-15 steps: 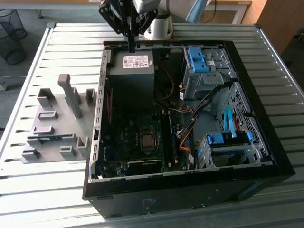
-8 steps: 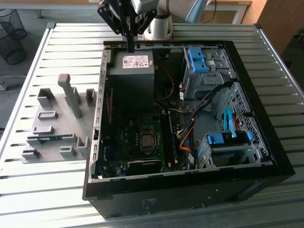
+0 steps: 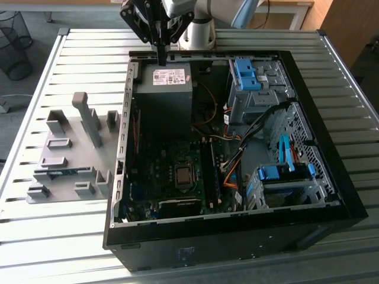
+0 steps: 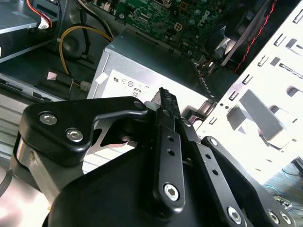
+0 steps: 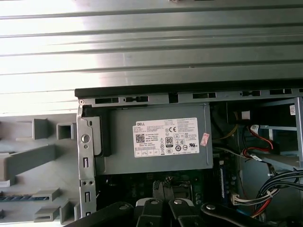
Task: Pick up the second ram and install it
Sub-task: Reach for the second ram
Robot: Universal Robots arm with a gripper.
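One end effector over one power supply; one ram on fixture

The exterior view looks steeply down over the worktop at the computer case; both wrist views, close in, share its power supply, the second apparently obliquely.

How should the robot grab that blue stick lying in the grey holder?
Grip the second ram near the middle of its long upper edge, coming straight down from above, jaws pinching its two flat faces. It looks set low in the grey fixture, whose raised blocks probably crowd any sideways approach.
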